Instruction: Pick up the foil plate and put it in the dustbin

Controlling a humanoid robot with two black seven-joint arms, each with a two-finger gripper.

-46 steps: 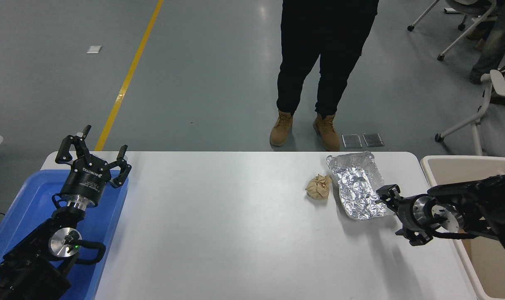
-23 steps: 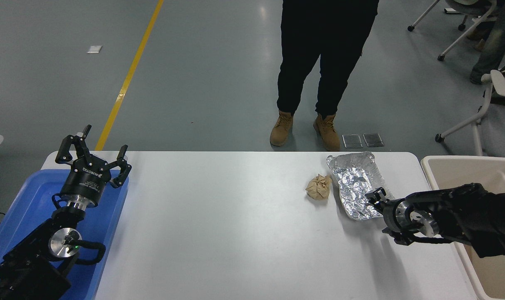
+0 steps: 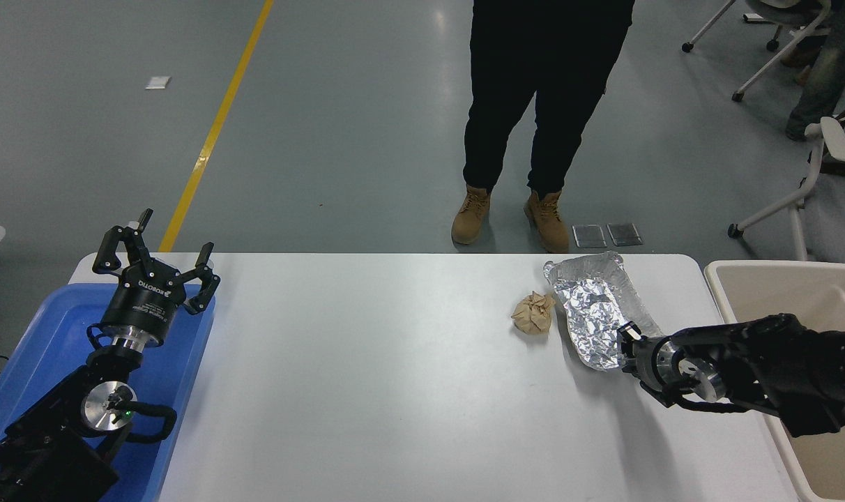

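One black right gripper [image 3: 628,341] of mine is touching the crinkled silver foil plate [image 3: 593,310] near the table's far-right corner; grip unclear, beige plastic dustbin [image 3: 778,273] waiting.

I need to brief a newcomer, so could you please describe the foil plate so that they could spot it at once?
Look at the white table, at its far right corner beside the beige dustbin. There lies the foil plate, an oblong shiny silver crinkled tray with the right pincer at its near end. The paper ball beside it is brown, dull and far smaller.
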